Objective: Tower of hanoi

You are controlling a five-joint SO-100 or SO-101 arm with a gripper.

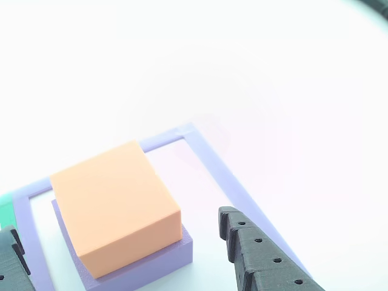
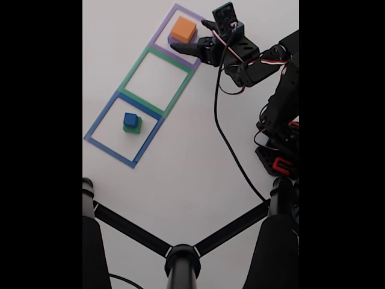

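An orange block (image 1: 115,203) sits on top of a purple block (image 1: 151,264) inside a flat purple square outline (image 1: 227,176). In the fixed view the same orange block (image 2: 183,29) and the purple block (image 2: 172,40) stand at the top of the table. A blue block (image 2: 130,119) rests on a green block (image 2: 134,129) inside the blue outline (image 2: 96,123). My gripper (image 1: 118,225) is open, one black finger on each side of the orange block and not touching it. The gripper (image 2: 192,36) is just right of that stack in the fixed view.
A green square outline (image 2: 133,67) lies between the purple and blue ones, with nothing in it. A black cable (image 2: 231,150) runs down the table from the arm (image 2: 283,102). Black stand legs (image 2: 180,259) cross the bottom of the fixed view.
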